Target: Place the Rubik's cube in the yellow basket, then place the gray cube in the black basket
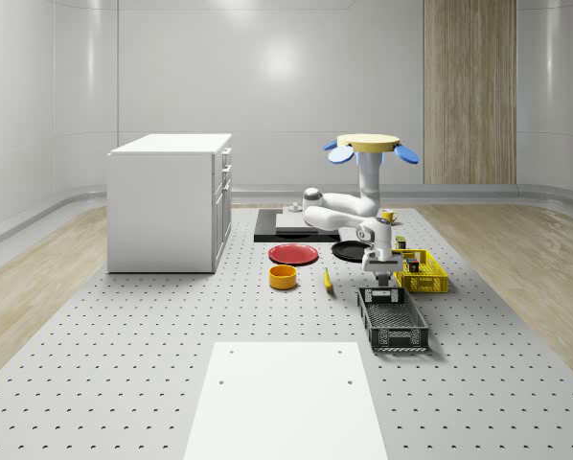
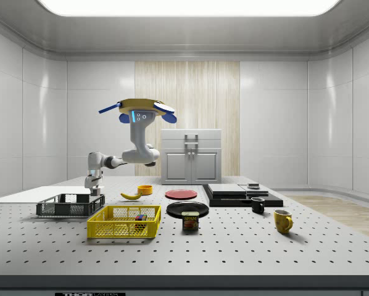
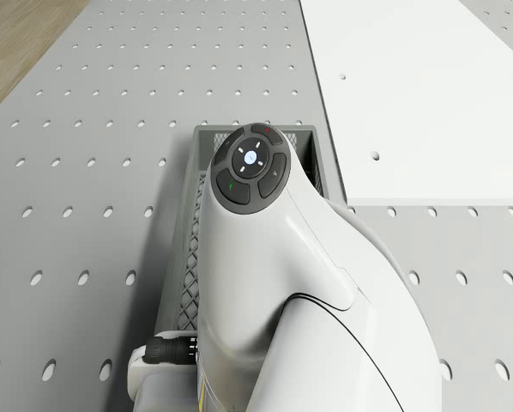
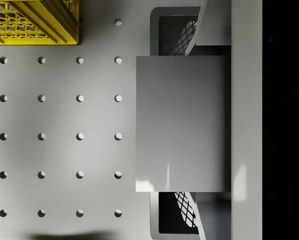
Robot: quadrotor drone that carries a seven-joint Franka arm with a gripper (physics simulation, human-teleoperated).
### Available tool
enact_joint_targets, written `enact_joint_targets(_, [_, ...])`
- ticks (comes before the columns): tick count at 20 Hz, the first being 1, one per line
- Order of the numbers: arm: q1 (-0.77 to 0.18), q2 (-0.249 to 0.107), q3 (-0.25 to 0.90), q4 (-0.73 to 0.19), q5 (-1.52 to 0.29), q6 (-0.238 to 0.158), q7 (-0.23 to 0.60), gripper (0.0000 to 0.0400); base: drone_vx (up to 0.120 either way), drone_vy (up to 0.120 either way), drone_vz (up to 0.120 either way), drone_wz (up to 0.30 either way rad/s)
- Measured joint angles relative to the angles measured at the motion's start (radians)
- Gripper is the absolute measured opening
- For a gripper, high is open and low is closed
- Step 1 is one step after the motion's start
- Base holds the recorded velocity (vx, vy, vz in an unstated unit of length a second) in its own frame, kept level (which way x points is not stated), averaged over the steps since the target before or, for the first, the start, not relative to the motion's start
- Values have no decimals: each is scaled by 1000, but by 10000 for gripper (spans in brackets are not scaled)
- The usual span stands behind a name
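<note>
- The drone (image 1: 374,146) hovers high in the air, rotors level.
- Its arm (image 2: 135,154) drops from the body, elbows, then reaches sideways toward the side view's left.
- The wrist points straight down at six o'clock.
- The gripper (image 1: 379,279) hangs low, fingers clamped on a gray cube (image 4: 182,122), just above the black basket (image 1: 393,319).

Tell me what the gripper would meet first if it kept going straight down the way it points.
Probably the black basket: the gripper, shut on the gray cube, hangs above its far end, so the cube would likely reach the basket's end rim first. The drone hovers behind.
</note>
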Motion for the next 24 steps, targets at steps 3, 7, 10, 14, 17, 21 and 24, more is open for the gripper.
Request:
enact_joint_targets(3, [0, -1, 0, 0, 0, 1, 0, 250, 120, 0, 0, 0])
enact_joint_targets(7, [0, -2, 0, 0, 1, 1, 0, 250, 120, 0, 0, 0])
enact_joint_targets(10, [0, -2, 0, 0, 1, 2, 0, 250, 120, 0, 0, 0])
enact_joint_targets(14, [0, -3, 0, 0, 1, 3, 0, 250, 20, 0, -90, 0])
enact_joint_targets(17, [-1, -3, 0, 0, 1, 3, 0, 250, 0, 0, -120, 0])
enact_joint_targets(21, [-4, -4, -27, 4, -24, 13, 1, 250, 0, 0, 0, 0])
enact_joint_targets(24, [-10, -4, -66, 12, -60, 27, 2, 250, 0, 0, 0, 0])
